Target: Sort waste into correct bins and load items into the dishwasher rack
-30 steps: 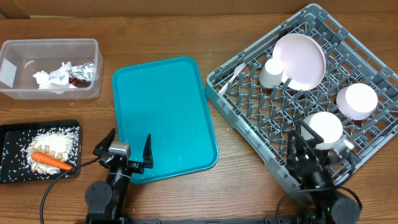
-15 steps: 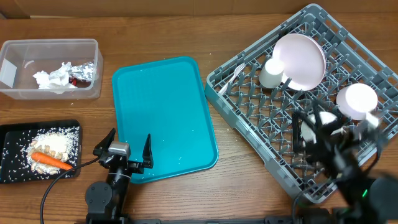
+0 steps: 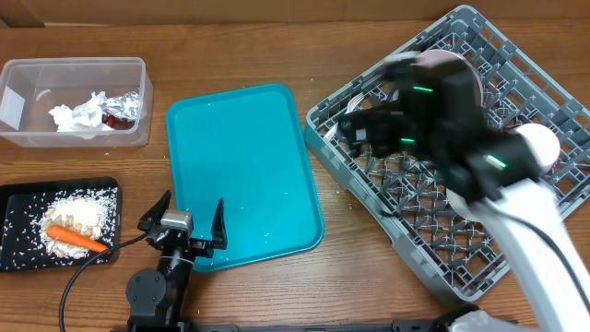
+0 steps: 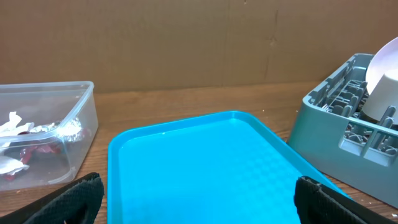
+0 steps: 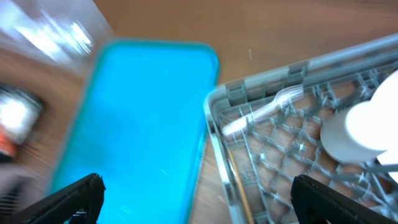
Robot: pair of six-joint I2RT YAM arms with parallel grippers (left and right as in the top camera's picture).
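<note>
The grey rack (image 3: 318, 115) stands at the right. It holds a white plate (image 3: 435, 57) and a bowl (image 3: 544, 146), both partly hidden by my blurred right arm. The right wrist view shows a white cup (image 5: 360, 127), a fork (image 5: 267, 109) and a chopstick (image 5: 235, 177) in the rack. My right gripper (image 3: 369, 129) is open and empty above the rack's left edge (image 5: 199, 199). My left gripper (image 3: 184, 226) is open and empty at the teal tray's near edge (image 4: 199, 199). The clear tub (image 3: 18, 69) holds napkins (image 3: 78, 115) and a foil wrapper (image 3: 127, 106). The black tray (image 3: 17, 254) holds a carrot (image 3: 76, 238) and pasta with rice (image 3: 81, 212).
The teal serving tray (image 3: 244, 166) lies between the tub and the rack, with nothing on it. It also shows in the left wrist view (image 4: 205, 155) and the right wrist view (image 5: 137, 124). A strip of bare wood separates tray and rack.
My right arm has swung up from the rack's near right side to over its far left part, now blurred with motion. The left arm has not moved.
</note>
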